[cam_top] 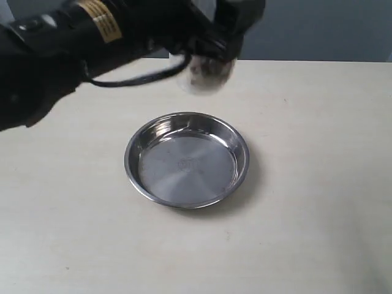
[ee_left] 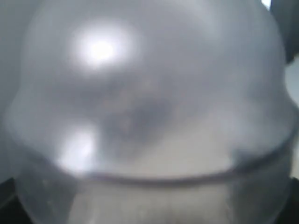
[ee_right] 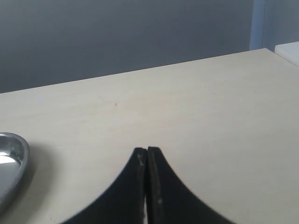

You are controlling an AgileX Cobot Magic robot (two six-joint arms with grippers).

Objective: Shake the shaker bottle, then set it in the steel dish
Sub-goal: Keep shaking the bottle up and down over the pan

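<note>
Jaws of left gripper (cam_top: 212, 56) clamp the blurred shaker bottle (cam_top: 205, 76) in the air, past the far rim of the steel dish (cam_top: 187, 165) on the table (cam_top: 318, 153). Right gripper (ee_right: 147, 156) jaws meet, empty, near the dish.

— What do we have carrying the scene?
— We see a pale cream tabletop (cam_top: 312, 220), smooth and matte, with a faint grain and a tiny dark speck (cam_top: 285, 100) toward its far side.
— And what lies directly on it?
— We find the steel dish (cam_top: 187, 160), round and shallow, resting flat near the middle, its shiny floor bare.
</note>
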